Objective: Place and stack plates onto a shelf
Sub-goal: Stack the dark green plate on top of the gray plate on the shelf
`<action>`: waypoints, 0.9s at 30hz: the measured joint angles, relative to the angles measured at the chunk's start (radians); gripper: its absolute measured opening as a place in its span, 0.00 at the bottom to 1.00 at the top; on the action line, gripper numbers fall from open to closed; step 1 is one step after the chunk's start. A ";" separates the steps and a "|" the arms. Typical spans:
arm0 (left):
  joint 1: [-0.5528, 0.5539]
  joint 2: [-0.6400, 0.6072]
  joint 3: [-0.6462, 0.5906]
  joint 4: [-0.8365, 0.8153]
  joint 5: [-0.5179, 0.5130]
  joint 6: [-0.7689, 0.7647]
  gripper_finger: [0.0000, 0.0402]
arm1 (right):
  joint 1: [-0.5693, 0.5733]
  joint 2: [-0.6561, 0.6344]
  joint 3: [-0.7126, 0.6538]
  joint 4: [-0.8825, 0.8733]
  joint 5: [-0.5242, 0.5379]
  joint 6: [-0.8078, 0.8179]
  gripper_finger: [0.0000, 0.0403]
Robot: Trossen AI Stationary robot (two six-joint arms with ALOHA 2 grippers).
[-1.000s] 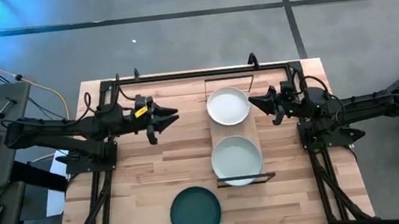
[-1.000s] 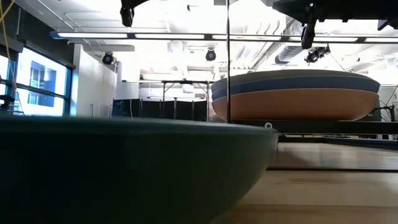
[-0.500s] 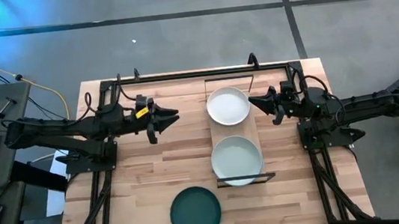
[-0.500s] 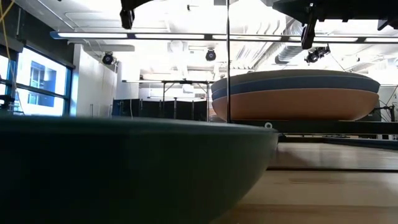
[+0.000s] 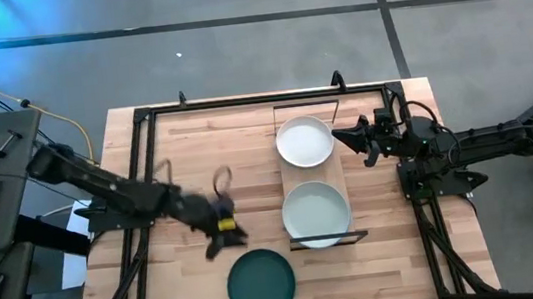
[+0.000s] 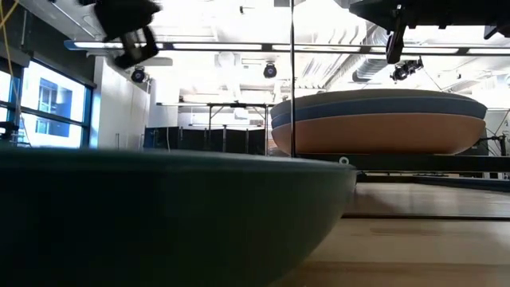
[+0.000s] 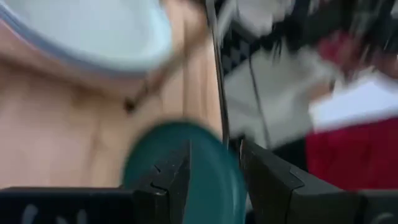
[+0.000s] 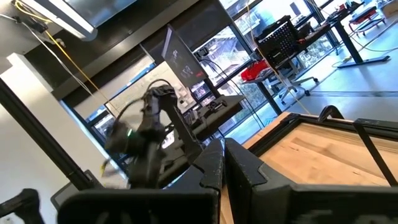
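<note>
While its fingers (image 7: 177, 180) are standing apart with nothing between them, the left pincer (image 5: 224, 233) is moving down toward the teal plate (image 5: 261, 283), the one plate lying loose on the surface (image 5: 177, 160) at the near edge; the wrist view frames that plate's rim between the spread fingers, which suits a grasp on the edge, since a shallow plate offers little else to grip. Beside it, the shelf (image 5: 312, 174) is carrying two stacks in a line, a white-topped one (image 5: 305, 140) at the far end and a pale green-topped one (image 5: 315, 210) at the near end; the low view shows pink and blue plates under the green. Stacking is keeping the narrow board from filling up. I judge the teal plate to be the last one left. At the shelf's far right side, the right pincer (image 5: 343, 139) is waiting, nearly closed and empty.
</note>
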 joint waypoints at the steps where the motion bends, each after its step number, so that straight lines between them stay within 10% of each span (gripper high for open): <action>1: -0.030 0.034 0.000 0.001 0.001 0.014 0.33 | 0.000 0.000 0.000 -0.001 0.000 0.000 0.00; 12: -0.132 0.334 0.119 -0.155 0.015 0.463 0.19 | 0.000 0.000 0.000 -0.021 0.000 0.005 0.00; 16: -0.112 0.417 0.139 -0.154 0.050 0.515 0.03 | 0.000 0.000 0.000 -0.057 0.000 0.029 0.00; 27: -0.083 0.544 0.208 -0.215 0.060 0.587 0.00 | 0.000 0.005 0.000 -0.112 0.000 0.030 0.00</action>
